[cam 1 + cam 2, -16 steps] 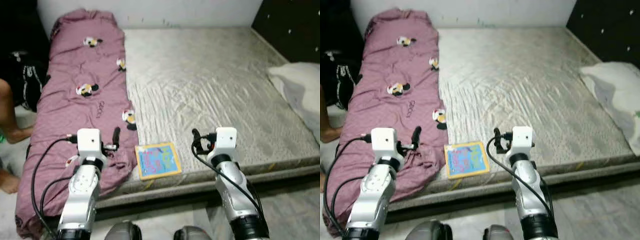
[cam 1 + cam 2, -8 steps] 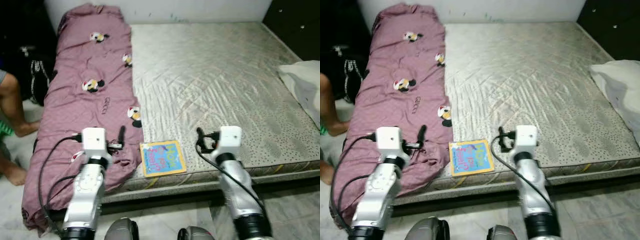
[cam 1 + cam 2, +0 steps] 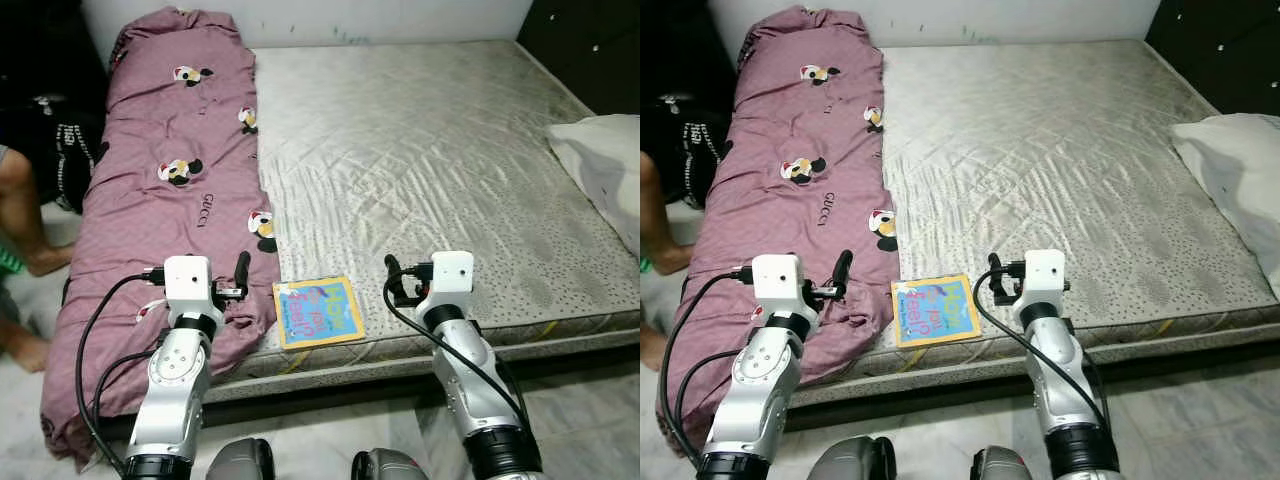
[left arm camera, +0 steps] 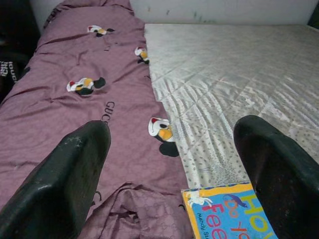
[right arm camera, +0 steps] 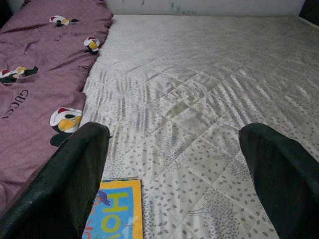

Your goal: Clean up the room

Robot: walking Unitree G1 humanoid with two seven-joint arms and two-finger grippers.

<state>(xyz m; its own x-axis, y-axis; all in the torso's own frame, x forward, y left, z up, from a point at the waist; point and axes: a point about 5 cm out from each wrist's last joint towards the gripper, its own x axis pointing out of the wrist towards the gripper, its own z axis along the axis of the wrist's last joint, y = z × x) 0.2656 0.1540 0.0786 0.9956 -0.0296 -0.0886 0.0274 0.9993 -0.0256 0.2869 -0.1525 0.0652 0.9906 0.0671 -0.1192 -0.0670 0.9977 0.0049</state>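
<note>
Book (image 3: 318,312) beside purple blanket (image 3: 180,190)

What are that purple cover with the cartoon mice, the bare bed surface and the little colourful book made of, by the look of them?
The purple cover looks like soft woven fabric, matte, since it creases and bunches near the bed edge. The grey mattress top seems a quilted, slightly shiny textile: stitched diamonds catch the light. The yellow-edged picture book looks like glossy printed card or paper; which one, I cannot tell.

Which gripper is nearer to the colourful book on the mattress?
Right, narrowly. The left gripper hovers over the purple blanket beside the book; the right gripper is slightly nearer, on its other side.
</note>
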